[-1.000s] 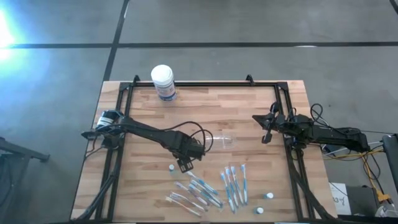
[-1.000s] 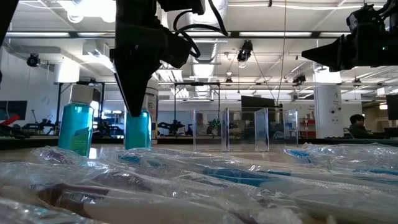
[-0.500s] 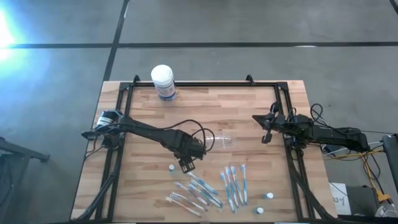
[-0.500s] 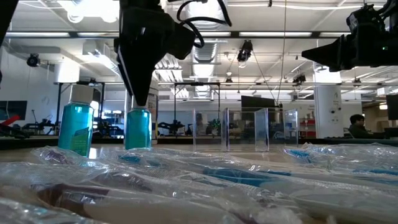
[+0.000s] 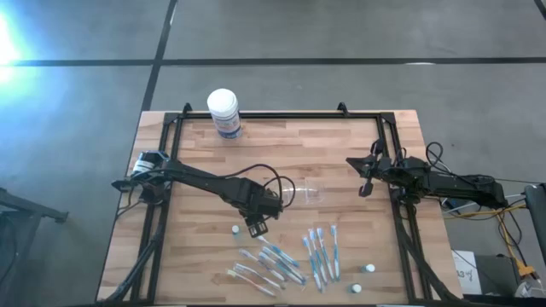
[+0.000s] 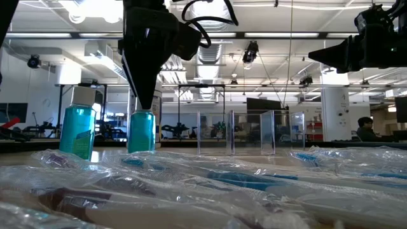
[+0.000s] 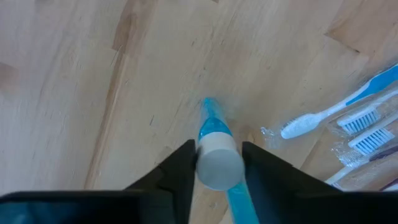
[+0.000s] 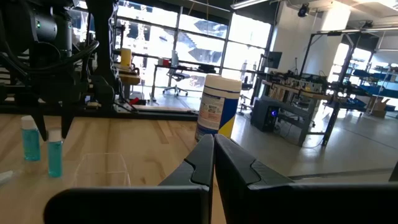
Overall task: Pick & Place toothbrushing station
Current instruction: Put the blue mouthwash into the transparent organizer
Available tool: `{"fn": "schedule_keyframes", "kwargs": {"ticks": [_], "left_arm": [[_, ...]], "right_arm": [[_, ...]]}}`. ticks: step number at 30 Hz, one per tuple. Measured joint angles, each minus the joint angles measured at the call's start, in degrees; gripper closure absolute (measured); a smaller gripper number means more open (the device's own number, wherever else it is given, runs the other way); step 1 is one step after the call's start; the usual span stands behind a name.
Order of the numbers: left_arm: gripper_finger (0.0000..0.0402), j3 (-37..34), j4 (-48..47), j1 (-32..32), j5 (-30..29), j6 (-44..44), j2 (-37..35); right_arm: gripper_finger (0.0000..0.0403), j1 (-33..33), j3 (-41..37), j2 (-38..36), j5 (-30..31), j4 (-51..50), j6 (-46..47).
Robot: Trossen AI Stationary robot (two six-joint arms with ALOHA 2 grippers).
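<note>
The toothbrushing station (image 5: pixel 307 192) is a clear plastic holder standing on the table's middle; it also shows in the low view (image 6: pixel 249 132) and the right wrist view (image 8: pixel 102 169). My left gripper (image 5: pixel 254 225) hangs open, pointing down, over a small upright bottle of blue liquid with a white cap (image 7: pixel 217 165) (image 6: pixel 141 131); its fingers stand at either side of the cap, level with it. My right gripper (image 5: pixel 365 177) is shut and empty at the table's right edge, level above the table (image 8: pixel 213 155).
A second small blue bottle (image 6: pixel 77 130) stands next to the first (image 5: pixel 235 230). Several wrapped toothbrushes (image 5: pixel 290 256) lie near the front edge, with two more small bottles (image 5: pixel 368 269) at the front right. A white round tub with a blue label (image 5: pixel 224 112) stands at the back left.
My left gripper has gone straight up a little, from around the bottle's upper body to around its cap. The bottle has stayed upright in the same place on the table.
</note>
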Motion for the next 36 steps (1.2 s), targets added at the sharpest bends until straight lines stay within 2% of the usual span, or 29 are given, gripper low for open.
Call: {"fn": "schedule_keyframes", "kwargs": {"ticks": [3, 14, 18, 24, 30, 36], "left_arm": [[0.0305, 0.0, 0.1, 0.0, 0.0, 0.9, 0.0], [0.0305, 1.1, 0.5, 0.0, 0.3, 6.0, -1.0], [0.0305, 1.8, 3.3, 0.0, -0.3, 8.8, -5.6], [0.0305, -1.2, 4.5, 0.0, -2.6, 11.1, -13.9], [0.0305, -10.0, 7.1, -0.3, -2.6, 13.4, -25.2], [0.0305, -27.4, 21.2, -0.3, -1.6, 17.6, -41.1]], "right_arm": [[0.0394, 0.0, 0.0, 0.0, 0.0, 0.0, 0.0], [0.0394, 0.0, 0.0, 0.0, 0.0, 0.0, 0.0], [0.0394, 0.0, 0.0, 0.0, 0.0, 0.0, 0.0], [0.0394, 0.0, 0.0, 0.0, 0.0, 0.1, -0.7], [0.0394, 0.0, 0.0, -0.1, 0.1, 1.5, -3.2], [0.0394, 0.0, 0.0, -0.1, 0.1, 2.3, -3.2]]}}
